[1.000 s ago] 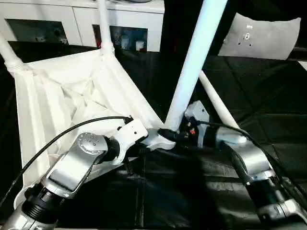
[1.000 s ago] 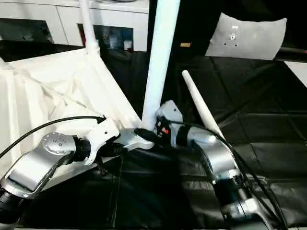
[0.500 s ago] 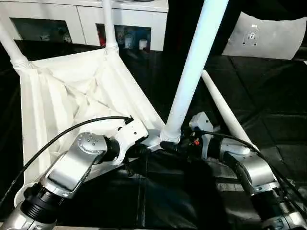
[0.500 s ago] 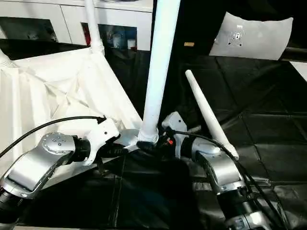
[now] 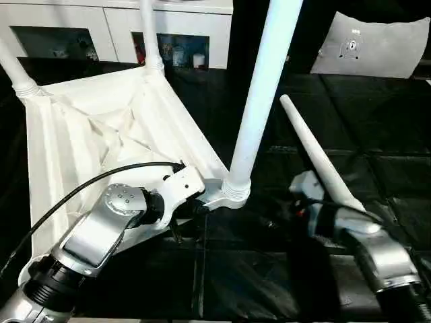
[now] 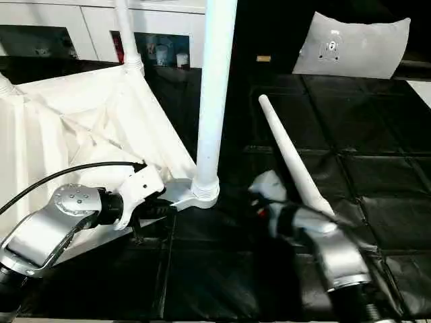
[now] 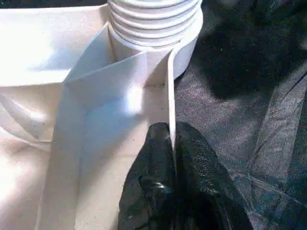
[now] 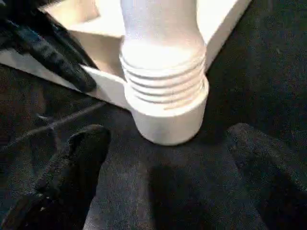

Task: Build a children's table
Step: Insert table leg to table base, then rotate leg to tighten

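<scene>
The children's table top (image 5: pixel 101 128) lies upside down on the black mat, ribbed underside up. Two legs (image 5: pixel 151 40) stand in its far corner sockets. A third leg (image 5: pixel 259 101) stands nearly upright in the near right socket (image 5: pixel 236 192), its threaded base (image 8: pixel 163 81) seated there. The fourth leg (image 5: pixel 313 151) lies loose on the mat to the right. My left gripper (image 7: pixel 171 139) is shut on the top's thin rim just beside that socket. My right gripper (image 8: pixel 168 139) is open, its fingers (image 8: pixel 84 153) spread wide a little back from the socket, touching nothing.
A white cabinet (image 5: pixel 168 27) with shelves runs along the back. A flat white board (image 5: pixel 367 44) leans at the back right. The black quilted mat (image 5: pixel 377 134) covers the floor around the table.
My right gripper has opened, let go of the near leg's base and drawn back to the right. The leg now stands straighter in its socket. The left gripper keeps its hold.
</scene>
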Controlling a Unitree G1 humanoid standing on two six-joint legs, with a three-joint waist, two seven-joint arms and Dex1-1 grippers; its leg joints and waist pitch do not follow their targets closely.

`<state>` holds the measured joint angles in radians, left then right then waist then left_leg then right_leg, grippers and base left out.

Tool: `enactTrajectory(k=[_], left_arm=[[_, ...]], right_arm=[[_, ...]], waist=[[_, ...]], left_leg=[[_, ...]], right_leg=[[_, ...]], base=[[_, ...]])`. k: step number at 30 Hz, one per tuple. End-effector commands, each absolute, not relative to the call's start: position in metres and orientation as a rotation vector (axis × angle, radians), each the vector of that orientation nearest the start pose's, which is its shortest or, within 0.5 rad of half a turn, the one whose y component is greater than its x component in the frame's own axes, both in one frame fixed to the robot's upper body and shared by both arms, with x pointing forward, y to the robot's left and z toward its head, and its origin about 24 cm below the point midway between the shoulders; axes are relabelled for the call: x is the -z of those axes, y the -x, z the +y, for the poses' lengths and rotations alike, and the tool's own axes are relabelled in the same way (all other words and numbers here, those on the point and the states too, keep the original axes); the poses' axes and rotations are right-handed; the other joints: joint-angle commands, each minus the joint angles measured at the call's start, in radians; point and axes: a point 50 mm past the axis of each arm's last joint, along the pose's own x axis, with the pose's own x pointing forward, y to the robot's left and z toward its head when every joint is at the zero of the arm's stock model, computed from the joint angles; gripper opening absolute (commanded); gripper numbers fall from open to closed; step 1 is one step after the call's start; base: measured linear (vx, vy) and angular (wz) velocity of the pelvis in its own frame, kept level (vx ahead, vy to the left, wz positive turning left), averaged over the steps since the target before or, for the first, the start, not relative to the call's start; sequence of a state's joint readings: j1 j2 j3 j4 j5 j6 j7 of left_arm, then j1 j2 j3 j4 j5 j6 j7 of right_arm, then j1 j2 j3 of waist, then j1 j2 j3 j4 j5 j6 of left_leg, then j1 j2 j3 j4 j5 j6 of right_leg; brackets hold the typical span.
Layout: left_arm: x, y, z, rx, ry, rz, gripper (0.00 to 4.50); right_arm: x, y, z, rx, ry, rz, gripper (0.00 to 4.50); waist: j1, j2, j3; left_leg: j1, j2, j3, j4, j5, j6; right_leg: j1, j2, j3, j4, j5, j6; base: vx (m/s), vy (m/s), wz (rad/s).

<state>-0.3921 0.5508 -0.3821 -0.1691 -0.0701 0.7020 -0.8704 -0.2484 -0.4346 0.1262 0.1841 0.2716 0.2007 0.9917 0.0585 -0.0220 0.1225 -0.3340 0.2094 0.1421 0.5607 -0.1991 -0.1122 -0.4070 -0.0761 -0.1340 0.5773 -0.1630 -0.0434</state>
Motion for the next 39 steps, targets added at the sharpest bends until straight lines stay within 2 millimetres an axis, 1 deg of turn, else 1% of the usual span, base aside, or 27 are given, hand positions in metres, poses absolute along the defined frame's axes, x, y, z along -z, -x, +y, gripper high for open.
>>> enactTrajectory(k=[1, 2, 4, 5, 7, 12, 14, 17, 18, 19, 25, 26, 27, 29, 30, 32, 34, 35, 36, 37, 38, 39], left_arm=[[-0.091, -0.271, 0.123, 1.137, -0.536, 0.481, 0.0], [-0.09, -0.271, 0.122, 1.143, -0.539, 0.482, 0.0], [-0.089, -0.27, 0.122, 1.158, -0.546, 0.485, 0.0], [-0.089, -0.27, 0.122, 1.164, -0.551, 0.487, 0.0], [-0.088, -0.269, 0.122, 1.175, -0.559, 0.487, 0.0], [-0.087, -0.267, 0.122, 1.194, -0.567, 0.486, 0.0], [-0.087, -0.266, 0.121, 1.201, -0.569, 0.486, 0.0], [-0.087, -0.265, 0.121, 1.21, -0.571, 0.487, 0.0], [-0.086, -0.264, 0.121, 1.215, -0.573, 0.488, 0.0], [-0.086, -0.264, 0.121, 1.218, -0.574, 0.489, 0.0], [-0.085, -0.262, 0.121, 1.226, -0.576, 0.492, 0.0], [-0.085, -0.262, 0.121, 1.228, -0.576, 0.493, 0.0], [-0.085, -0.261, 0.121, 1.23, -0.577, 0.493, 0.0], [-0.085, -0.261, 0.121, 1.23, -0.577, 0.494, 0.0], [-0.085, -0.261, 0.121, 1.232, -0.577, 0.494, 0.0], [-0.084, -0.26, 0.121, 1.234, -0.578, 0.496, 0.0], [-0.084, -0.26, 0.121, 1.236, -0.578, 0.497, 0.0], [-0.084, -0.259, 0.121, 1.237, -0.578, 0.498, 0.0], [-0.084, -0.259, 0.121, 1.237, -0.578, 0.498, 0.0], [-0.084, -0.259, 0.121, 1.237, -0.578, 0.499, 0.0], [-0.084, -0.259, 0.121, 1.238, -0.578, 0.499, 0.0], [-0.084, -0.259, 0.121, 1.238, -0.579, 0.501, 0.0]], right_arm=[[-0.064, -0.276, -0.16, -1.119, 0.117, 0.203, 4.39], [-0.065, -0.277, -0.16, -1.122, 0.116, 0.198, 4.39], [-0.067, -0.28, -0.157, -1.135, 0.118, 0.181, 4.39], [-0.069, -0.281, -0.155, -1.151, 0.126, 0.175, 4.39], [-0.07, -0.283, -0.151, -1.175, 0.15, 0.166, 4.39], [-0.07, -0.288, -0.15, -1.199, 0.175, 0.172, 4.39], [-0.071, -0.29, -0.149, -1.207, 0.189, 0.17, 4.39], [-0.072, -0.292, -0.148, -1.217, 0.201, 0.167, 4.39], [-0.072, -0.294, -0.146, -1.224, 0.207, 0.164, 4.39], [-0.072, -0.295, -0.145, -1.228, 0.209, 0.163, 4.39], [-0.073, -0.298, -0.139, -1.26, 0.205, 0.152, 4.39], [-0.073, -0.299, -0.138, -1.267, 0.203, 0.152, 4.39], [-0.072, -0.3, -0.136, -1.271, 0.2, 0.152, 4.39], [-0.072, -0.301, -0.135, -1.271, 0.199, 0.152, 4.39], [-0.072, -0.303, -0.134, -1.273, 0.194, 0.151, 4.39], [-0.072, -0.306, -0.132, -1.271, 0.187, 0.149, 4.39], [-0.072, -0.308, -0.132, -1.274, 0.185, 0.148, 4.14], [-0.072, -0.308, -0.131, -1.278, 0.184, 0.148, 4.14], [-0.072, -0.308, -0.13, -1.284, 0.18, 0.147, 3.99], [-0.073, -0.308, -0.13, -1.288, 0.179, 0.146, 3.99], [-0.073, -0.308, -0.13, -1.292, 0.178, 0.145, 3.88], [-0.073, -0.309, -0.129, -1.301, 0.176, 0.143, 3.66]], waist=[[0.001, 0.009, -0.066], [0.003, 0.012, -0.066], [0.002, 0.009, -0.065], [0.003, 0.011, -0.065], [0.005, 0.011, -0.067], [0.007, 0.011, -0.069], [0.007, 0.011, -0.068], [0.008, 0.012, -0.069], [0.008, 0.005, -0.07], [0.008, 0.007, -0.069], [0.01, 0.009, -0.071], [0.011, 0.009, -0.071], [0.011, 0.005, -0.074], [0.012, 0.008, -0.072], [0.013, 0.007, -0.074], [0.013, 0.008, -0.074], [0.016, 0.008, -0.075], [0.017, 0.008, -0.076], [0.019, 0.009, -0.077], [0.02, 0.008, -0.077], [0.021, 0.009, -0.078], [0.022, 0.007, -0.08]], left_leg=[[-0.017, 0.016, 0.01, -0.051, -0.098, 0.111], [-0.016, 0.016, 0.009, -0.051, -0.101, 0.112], [-0.017, 0.015, 0.009, -0.052, -0.101, 0.112], [-0.016, 0.015, 0.011, -0.051, -0.1, 0.11], [-0.016, 0.016, 0.01, -0.051, -0.095, 0.109], [-0.016, 0.016, 0.011, -0.05, -0.079, 0.108], [-0.017, 0.016, 0.011, -0.049, -0.086, 0.107], [-0.016, 0.016, 0.011, -0.049, -0.078, 0.106], [-0.016, 0.016, 0.011, -0.049, -0.074, 0.109], [-0.017, 0.016, 0.011, -0.049, -0.073, 0.11], [-0.015, 0.018, 0.012, -0.047, -0.059, 0.115], [-0.015, 0.018, 0.012, -0.047, -0.06, 0.115], [-0.014, 0.018, 0.013, -0.047, -0.061, 0.114], [-0.013, 0.018, 0.013, -0.047, -0.066, 0.111], [-0.014, 0.018, 0.013, -0.046, -0.061, 0.11], [-0.014, 0.018, 0.013, -0.047, -0.059, 0.109], [-0.013, 0.019, 0.013, -0.046, -0.055, 0.108], [-0.013, 0.019, 0.013, -0.045, -0.05, 0.109], [-0.012, 0.019, 0.014, -0.045, -0.047, 0.11], [-0.013, 0.019, 0.014, -0.045, -0.042, 0.111], [-0.012, 0.019, 0.014, -0.044, -0.035, 0.114], [-0.013, 0.019, 0.013, -0.044, -0.03, 0.116]], right_leg=[[0.067, -0.062, 0.066, -0.068, -0.281, -0.171], [0.066, -0.063, 0.065, -0.068, -0.279, -0.175], [0.067, -0.062, 0.066, -0.067, -0.279, -0.176], [0.066, -0.062, 0.066, -0.068, -0.284, -0.176], [0.066, -0.062, 0.066, -0.065, -0.273, -0.179], [0.068, -0.063, 0.068, -0.059, -0.237, -0.198], [0.069, -0.063, 0.068, -0.06, -0.246, -0.197], [0.069, -0.063, 0.069, -0.058, -0.24, -0.199], [0.069, -0.064, 0.069, -0.055, -0.238, -0.203], [0.069, -0.064, 0.069, -0.057, -0.24, -0.203], [0.068, -0.064, 0.071, -0.052, -0.213, -0.215], [0.068, -0.064, 0.071, -0.052, -0.212, -0.215], [0.07, -0.064, 0.071, -0.052, -0.213, -0.215], [0.067, -0.065, 0.072, -0.052, -0.223, -0.216], [0.068, -0.066, 0.073, -0.05, -0.216, -0.218], [0.068, -0.065, 0.072, -0.048, -0.212, -0.223], [0.068, -0.066, 0.073, -0.047, -0.205, -0.224], [0.068, -0.065, 0.074, -0.046, -0.197, -0.226], [0.068, -0.065, 0.074, -0.045, -0.191, -0.228], [0.069, -0.065, 0.075, -0.044, -0.184, -0.229], [0.069, -0.065, 0.075, -0.041, -0.17, -0.233], [0.07, -0.065, 0.074, -0.04, -0.162, -0.235]], base=[[0.0, 0.0, 0.0], [0.0, 0.0, 0.0], [0.0, 0.0, 0.0], [0.0, 0.0, 0.0], [0.0, 0.0, 0.0], [0.0, 0.0, 0.0], [0.0, 0.0, 0.0], [0.0, 0.0, 0.0], [0.0, 0.0, 0.0], [0.0, 0.0, 0.0], [0.0, 0.0, 0.0], [0.0, 0.0, 0.0], [0.0, 0.0, 0.0], [0.0, 0.0, 0.0], [0.0, 0.0, 0.0], [0.0, 0.0, 0.0], [0.0, 0.0, 0.0], [0.0, 0.0, 0.0], [0.0, 0.0, 0.0], [0.0, 0.0, 0.0], [0.0, 0.0, 0.0], [0.0, 0.0, 0.0]])
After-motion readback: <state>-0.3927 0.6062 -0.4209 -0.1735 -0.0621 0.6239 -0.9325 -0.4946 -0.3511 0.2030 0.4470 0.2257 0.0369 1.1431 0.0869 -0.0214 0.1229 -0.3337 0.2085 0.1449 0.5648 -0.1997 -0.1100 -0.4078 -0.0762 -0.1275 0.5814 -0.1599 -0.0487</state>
